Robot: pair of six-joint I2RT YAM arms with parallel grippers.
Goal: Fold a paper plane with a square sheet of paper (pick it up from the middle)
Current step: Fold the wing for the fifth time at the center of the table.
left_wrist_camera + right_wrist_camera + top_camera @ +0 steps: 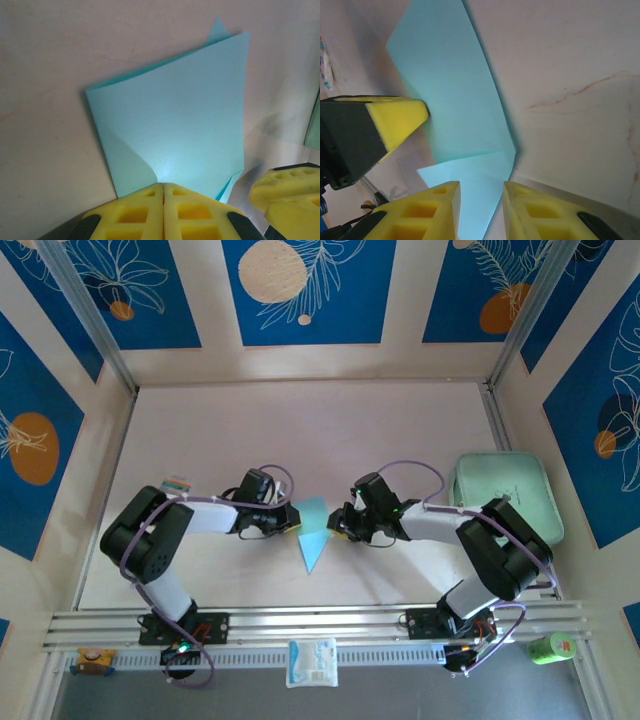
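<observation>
On the worktop (320,430), centred near its front edge, the light blue paper (314,530) lies partly folded to a point. The left tool (164,186) pinches its edge tight, likely anchoring it, while the right tool (481,187) straddles a corner, jaws parted, gripping nothing.

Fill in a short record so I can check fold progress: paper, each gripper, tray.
paper: light blue, partly folded, pointed end toward the arm bases
left gripper: shut on the paper's edge
right gripper: jaws apart, paper edge between them
tray: mint green, at the table's right side, apart from the paper
</observation>
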